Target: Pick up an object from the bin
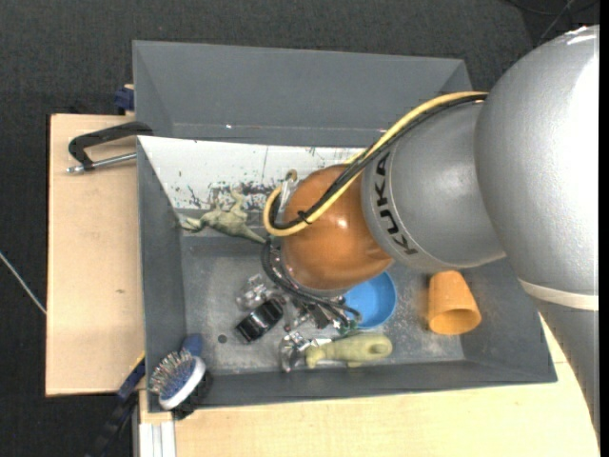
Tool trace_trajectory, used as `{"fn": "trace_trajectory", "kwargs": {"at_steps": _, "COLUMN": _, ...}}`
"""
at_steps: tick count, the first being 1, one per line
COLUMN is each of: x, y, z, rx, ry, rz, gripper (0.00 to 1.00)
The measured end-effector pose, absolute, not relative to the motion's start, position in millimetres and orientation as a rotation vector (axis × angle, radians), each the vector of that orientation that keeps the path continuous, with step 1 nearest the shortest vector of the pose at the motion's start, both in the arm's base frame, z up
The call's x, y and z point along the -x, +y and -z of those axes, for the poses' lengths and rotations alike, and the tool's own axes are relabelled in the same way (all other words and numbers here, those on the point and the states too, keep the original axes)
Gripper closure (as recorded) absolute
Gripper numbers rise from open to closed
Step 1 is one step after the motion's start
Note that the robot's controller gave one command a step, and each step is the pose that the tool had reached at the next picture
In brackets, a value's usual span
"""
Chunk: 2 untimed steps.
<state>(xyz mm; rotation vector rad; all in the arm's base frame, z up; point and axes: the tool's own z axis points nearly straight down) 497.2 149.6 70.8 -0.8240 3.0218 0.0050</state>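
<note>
My gripper (309, 310) reaches down at the middle of the bin floor, mostly hidden under the arm's orange cover. Just left of it lie a shiny metal clip (257, 293) and a black clip (252, 327). Right below it lies a tool with a beige handle (354, 350) and a metal head pointing left. A blue round dish (378, 303) sits immediately to its right, partly covered by the orange cover. I cannot make out anything held by the gripper.
An orange cup (449, 303) lies on its side at the right wall. A pale green toy lizard (224, 220) rests against the back wall on the left. A round brush with a blue handle (181, 376) sits in the front left corner.
</note>
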Motion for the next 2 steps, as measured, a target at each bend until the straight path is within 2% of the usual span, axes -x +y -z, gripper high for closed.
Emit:
{"fn": "trace_trajectory", "kwargs": {"at_steps": 1, "x": -499.6, "y": 151, "z": -75, "rx": 0.821, "ry": 3.014, "rz": -0.007, "gripper": 1.0}}
{"fn": "trace_trajectory", "kwargs": {"at_steps": 2, "x": -500.5, "y": 144, "z": -224, "rx": 0.77, "ry": 3.031, "rz": -0.002, "gripper": 1.0}}
